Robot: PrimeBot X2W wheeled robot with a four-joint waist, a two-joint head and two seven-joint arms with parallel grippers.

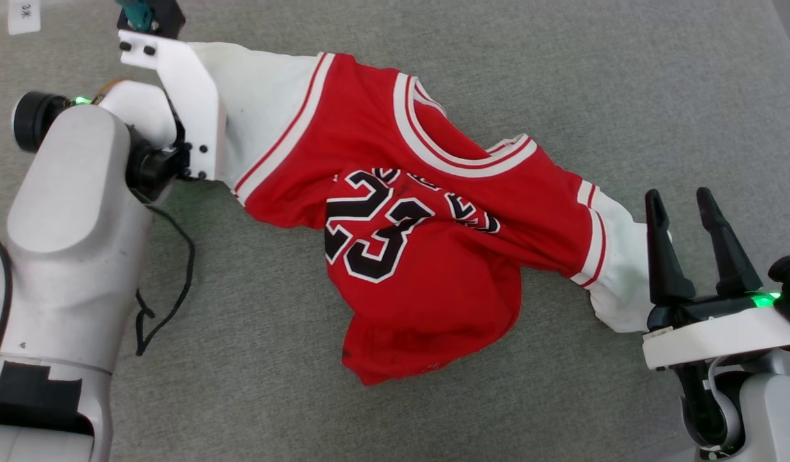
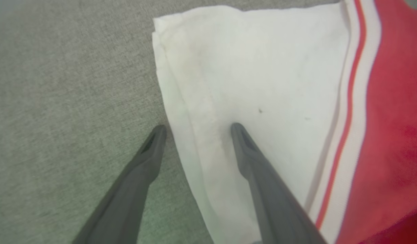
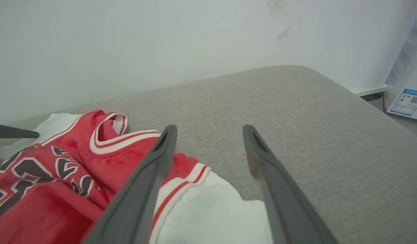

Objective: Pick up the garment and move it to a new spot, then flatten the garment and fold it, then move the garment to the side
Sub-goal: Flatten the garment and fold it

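Garment (image 1: 427,256): red jersey tee with white short sleeves. Red-white striped trim at collar and sleeve seams. Black "23" outlined in white; the lettering above it is creased and unreadable. Lies front up on the grey fabric surface (image 1: 593,77), stretched diagonally from upper left of the head frame to lower right. One sleeve is drawn out at each end. Body between them rumpled, hem bunched into a rounded lump at lower centre. Collar open, facing the top edge.

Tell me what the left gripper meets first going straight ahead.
Probably the garment's white sleeve: the left gripper straddles its edge, half over cloth, half over the grey surface; depth unclear.
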